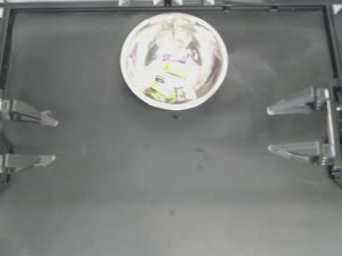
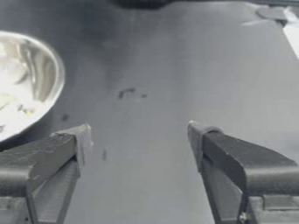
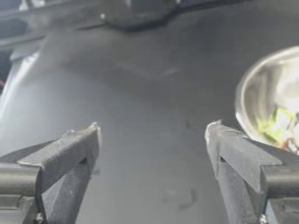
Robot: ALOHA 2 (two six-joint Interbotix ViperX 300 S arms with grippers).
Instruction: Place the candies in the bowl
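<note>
From above, the silver bowl (image 1: 174, 60) sits at the far middle of the table (image 1: 167, 200) with yellow-green candies (image 1: 170, 82) inside and no sweets outside it, so the task looks done. The left claw (image 1: 41, 138) and right claw (image 1: 282, 129) wait at the sides. Both wrist views show spread, empty jaws.
</note>
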